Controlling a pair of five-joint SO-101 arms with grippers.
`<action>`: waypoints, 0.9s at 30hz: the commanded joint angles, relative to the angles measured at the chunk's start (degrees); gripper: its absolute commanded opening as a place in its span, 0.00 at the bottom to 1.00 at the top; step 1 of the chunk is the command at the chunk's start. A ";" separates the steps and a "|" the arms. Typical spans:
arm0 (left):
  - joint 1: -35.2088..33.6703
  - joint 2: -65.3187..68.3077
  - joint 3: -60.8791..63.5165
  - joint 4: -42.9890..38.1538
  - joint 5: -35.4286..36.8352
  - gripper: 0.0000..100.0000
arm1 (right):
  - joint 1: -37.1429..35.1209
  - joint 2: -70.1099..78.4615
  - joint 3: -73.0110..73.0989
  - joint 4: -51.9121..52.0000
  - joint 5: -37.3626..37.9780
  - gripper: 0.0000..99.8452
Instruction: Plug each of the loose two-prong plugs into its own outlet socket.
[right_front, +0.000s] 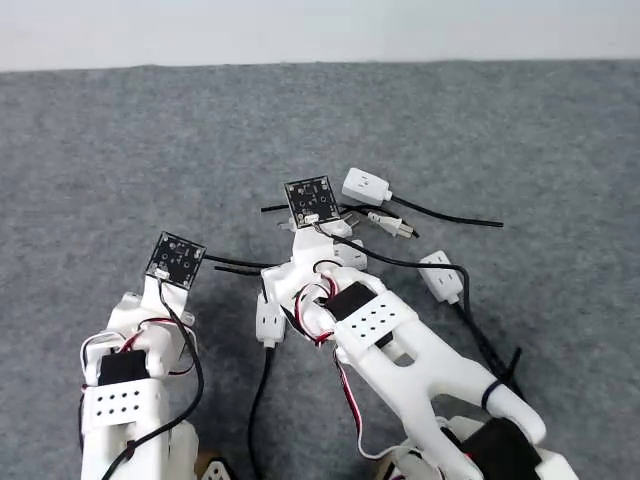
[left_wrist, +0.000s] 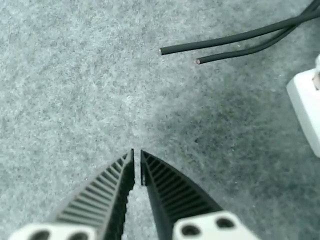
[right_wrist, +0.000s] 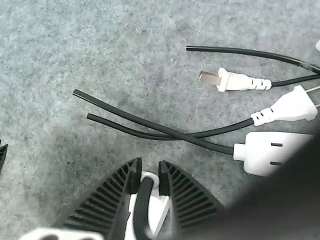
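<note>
High view: The left arm (right_front: 135, 370) stands over the near-left desk (right_front: 100, 150). The right arm (right_front: 400, 350) extends to the centre. A far socket (right_front: 365, 185), a side socket (right_front: 440, 273) and a near socket (right_front: 270, 320) lie apart on the desk. The plugs (right_front: 392, 225) lie loose just beside the far socket.

Left wrist view: The left end effector (left_wrist: 137, 152) is almost closed, with a thin gap, and holds nothing. Two cable ends (left_wrist: 225, 39) lie ahead of it.

Right wrist view: The right end effector (right_wrist: 148, 165) is clamped on a white fitting (right_wrist: 159, 202) with a black cable; whether the fitting is a plug or a socket cannot be determined. A first plug (right_wrist: 232, 80), a second plug (right_wrist: 290, 106) and a slotted socket (right_wrist: 262, 150) lie unconnected on the desk.
</note>
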 joint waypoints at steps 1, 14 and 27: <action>-0.35 -0.88 -0.40 -1.58 -0.70 0.01 | 0.31 0.04 -0.62 -0.48 -0.18 0.01; -0.44 -0.88 -0.40 -1.58 -0.70 0.01 | -1.36 0.13 -0.62 2.77 8.26 0.01; -0.53 -0.88 -0.31 -1.58 -0.79 0.01 | -4.26 4.44 1.41 7.43 16.70 0.01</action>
